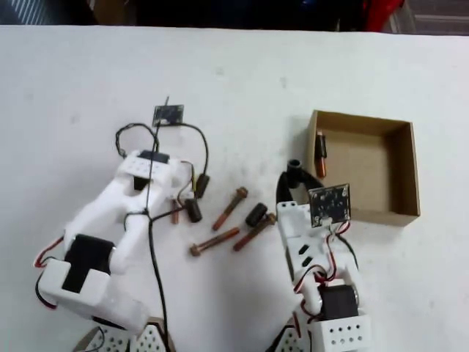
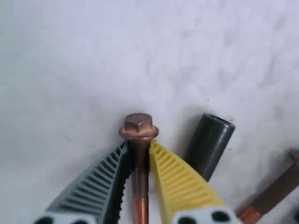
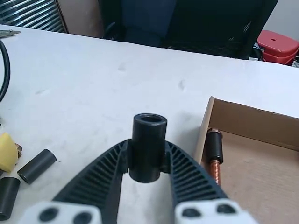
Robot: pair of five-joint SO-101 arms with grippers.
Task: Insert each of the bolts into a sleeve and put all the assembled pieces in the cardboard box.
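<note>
Left gripper [image 2: 139,147] clenched on bolt [image 2: 138,128] by the shank, head past the tips. Right gripper [image 3: 146,147] grasps sleeve [image 3: 149,135] upright, bore upward, well apart to the bolt's right.

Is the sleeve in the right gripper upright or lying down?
Upright: the sleeve stands in the right gripper, its open end facing up.

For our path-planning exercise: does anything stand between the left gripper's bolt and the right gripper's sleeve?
Yes: loose bolts and a loose sleeve lie on the table between the bolt in the left gripper and the sleeve in the right gripper. They lie flat, so a lifted path probably looks free.
</note>
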